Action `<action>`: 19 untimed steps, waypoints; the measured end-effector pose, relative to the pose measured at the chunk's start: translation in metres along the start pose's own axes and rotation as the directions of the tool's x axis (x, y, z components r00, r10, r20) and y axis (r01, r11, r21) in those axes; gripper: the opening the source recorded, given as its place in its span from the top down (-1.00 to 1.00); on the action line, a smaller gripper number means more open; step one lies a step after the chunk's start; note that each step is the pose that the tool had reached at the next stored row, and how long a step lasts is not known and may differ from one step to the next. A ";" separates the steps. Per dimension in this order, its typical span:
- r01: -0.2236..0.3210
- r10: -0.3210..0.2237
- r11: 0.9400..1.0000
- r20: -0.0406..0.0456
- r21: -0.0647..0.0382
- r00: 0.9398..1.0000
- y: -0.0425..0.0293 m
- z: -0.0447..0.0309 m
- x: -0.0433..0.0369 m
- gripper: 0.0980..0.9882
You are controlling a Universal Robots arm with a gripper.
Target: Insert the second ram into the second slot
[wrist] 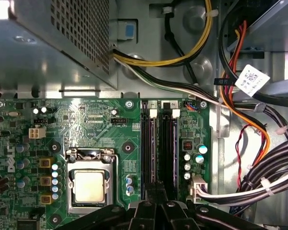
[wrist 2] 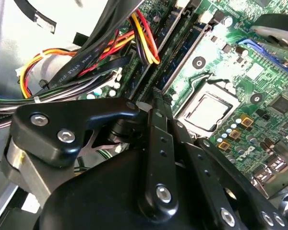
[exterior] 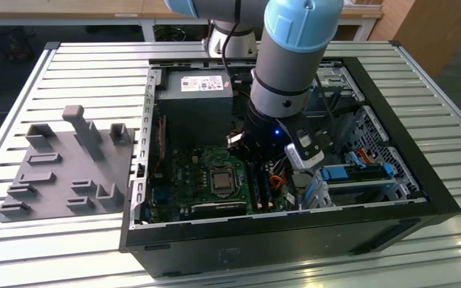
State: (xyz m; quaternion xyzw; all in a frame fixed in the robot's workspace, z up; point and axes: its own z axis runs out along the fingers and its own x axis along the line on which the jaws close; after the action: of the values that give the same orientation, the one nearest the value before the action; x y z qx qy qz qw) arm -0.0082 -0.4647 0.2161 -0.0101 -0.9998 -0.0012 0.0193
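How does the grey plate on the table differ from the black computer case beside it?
The plate is grey; the case is black. The plate is low and flat with upright posts; the case is a deep open box with a circuit board inside. The plate is smaller than the case. The arm reaches into the case, not to the plate. Both rest on the slatted table.

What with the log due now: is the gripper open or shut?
Gripper: shut, at the memory slots; whether it holds anything cannot be told.
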 end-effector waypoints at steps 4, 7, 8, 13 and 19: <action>0.000 0.000 1.000 0.000 0.000 1.000 -0.0001 -0.0080 0.0003 0.98; 0.000 0.000 1.000 0.000 0.001 1.000 -0.0001 -0.0105 0.0005 0.98; 0.000 0.000 1.000 0.000 0.000 1.000 -0.0001 -0.0116 0.0005 0.98; 0.000 0.000 1.000 0.000 0.000 1.000 -0.0001 -0.0178 0.0007 0.98; 0.000 0.000 1.000 0.000 0.001 1.000 -0.0001 -0.0226 0.0010 0.98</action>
State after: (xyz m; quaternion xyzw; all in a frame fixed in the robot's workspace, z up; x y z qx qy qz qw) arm -0.0083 -0.4649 0.2387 -0.0101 -0.9998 -0.0009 0.0195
